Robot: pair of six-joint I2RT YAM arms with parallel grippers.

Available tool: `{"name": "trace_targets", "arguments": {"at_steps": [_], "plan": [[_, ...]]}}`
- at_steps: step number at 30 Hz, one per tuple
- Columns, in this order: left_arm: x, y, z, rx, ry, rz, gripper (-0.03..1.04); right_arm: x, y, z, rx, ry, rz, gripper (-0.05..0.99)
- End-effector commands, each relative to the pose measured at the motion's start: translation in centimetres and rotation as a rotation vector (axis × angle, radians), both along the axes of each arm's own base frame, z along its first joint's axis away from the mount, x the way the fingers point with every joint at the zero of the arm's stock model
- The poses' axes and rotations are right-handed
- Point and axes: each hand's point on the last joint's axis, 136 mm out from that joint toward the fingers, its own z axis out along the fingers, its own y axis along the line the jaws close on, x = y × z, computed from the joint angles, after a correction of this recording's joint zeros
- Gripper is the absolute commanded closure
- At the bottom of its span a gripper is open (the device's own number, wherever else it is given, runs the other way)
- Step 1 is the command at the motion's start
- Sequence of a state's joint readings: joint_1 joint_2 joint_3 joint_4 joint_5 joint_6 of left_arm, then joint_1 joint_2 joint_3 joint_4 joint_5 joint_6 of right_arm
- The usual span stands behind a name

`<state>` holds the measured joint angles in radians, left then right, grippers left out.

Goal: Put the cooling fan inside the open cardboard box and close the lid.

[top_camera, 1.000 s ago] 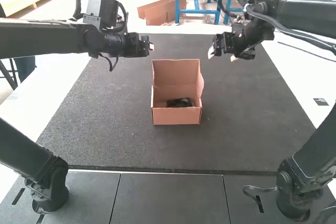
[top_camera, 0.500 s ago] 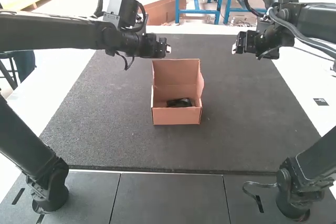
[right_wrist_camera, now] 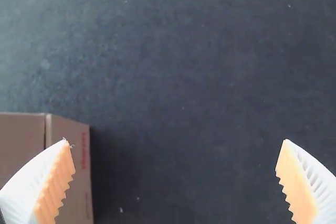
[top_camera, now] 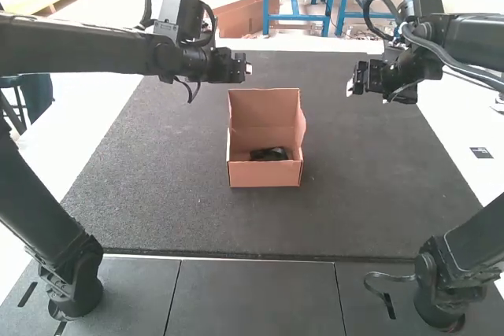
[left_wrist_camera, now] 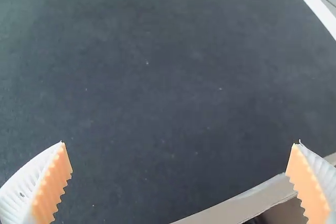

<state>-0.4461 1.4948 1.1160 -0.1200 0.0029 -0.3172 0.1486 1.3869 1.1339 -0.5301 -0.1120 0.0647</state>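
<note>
At centre of black mat point(top_camera: 142, 186): cardboard box point(top_camera: 264, 172), lid point(top_camera: 264, 108) upright at 12 o'clock, cooling fan point(top_camera: 269, 153) inside. Left gripper point(top_camera: 244, 67) toward 11 o'clock, right gripper point(top_camera: 353, 83) toward 2 o'clock of box; both spread wide, empty-handed.

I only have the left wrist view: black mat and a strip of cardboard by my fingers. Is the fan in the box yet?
Observer: Yes. The high view shows the cooling fan, a dark shape, lying inside the cardboard box.
Operator: Is it closed?
Observer: No. The lid stands upright along the box's far side.
Operator: Where is the other arm?
Observer: The right gripper hangs open to the right of the box, level with the lid and apart from it.
</note>
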Motion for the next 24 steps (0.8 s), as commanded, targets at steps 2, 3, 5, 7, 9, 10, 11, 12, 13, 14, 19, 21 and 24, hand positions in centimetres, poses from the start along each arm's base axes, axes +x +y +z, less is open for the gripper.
{"name": "trace_targets", "arguments": {"at_steps": [2, 3, 5, 7, 9, 10, 11, 12, 13, 14, 19, 21, 24], "plan": [[1.3, -0.5, 0.3, 0.036, -0.028, -0.014, 0.04, 0.1, 0.3, 3.7, 0.057, -0.078, -0.006, 0.06], [1.5, -0.5, 0.1, 0.043, -0.028, -0.018, 0.04, 0.0, 0.3, 3.9, 0.059, -0.078, -0.006, 0.06], [1.8, -0.7, -0.2, 0.059, -0.029, -0.026, 0.04, 0.0, 0.2, 4.2, 0.061, -0.082, -0.01, 0.06], [2.1, -0.9, -0.5, 0.069, -0.025, -0.032, 0.04, -0.1, 0.1, 4.4, 0.062, -0.085, -0.011, 0.06], [2.3, -0.9, -0.7, 0.077, -0.02, -0.035, 0.04, -0.1, 0.1, 4.5, 0.062, -0.085, -0.012, 0.06], [2.3, -1.0, -0.9, 0.085, -0.02, -0.039, 0.04, -0.1, 0.1, 4.5, 0.064, -0.087, -0.011, 0.06], [2.4, -1.0, -0.9, 0.087, -0.018, -0.04, 0.04, -0.1, 0.1, 4.5, 0.063, -0.085, -0.011, 0.06], [2.4, -1.0, -1.0, 0.091, -0.016, -0.042, 0.04, 0.0, 0.1, 4.6, 0.063, -0.088, -0.012, 0.06], [2.3, -1.0, -1.1, 0.094, -0.015, -0.043, 0.04, 0.0, 0.1, 4.6, 0.063, -0.09, -0.012, 0.06], [2.3, -1.0, -1.2, 0.097, -0.013, -0.044, 0.04, 0.0, 0.1, 4.6, 0.064, -0.09, -0.011, 0.06], [1.6, -1.2, -1.8, 0.117, 0.015, -0.06, 0.04, 0.1, 0.1, 4.9, 0.065, -0.097, -0.011, 0.06], [1.4, -1.3, -2.0, 0.126, 0.025, -0.066, 0.04, 0.2, 0.1, 5.0, 0.065, -0.099, -0.011, 0.06], [1.1, -1.3, -2.1, 0.136, 0.032, -0.076, 0.04, 0.1, 0.1, 5.1, 0.065, -0.099, -0.011, 0.06]]}}
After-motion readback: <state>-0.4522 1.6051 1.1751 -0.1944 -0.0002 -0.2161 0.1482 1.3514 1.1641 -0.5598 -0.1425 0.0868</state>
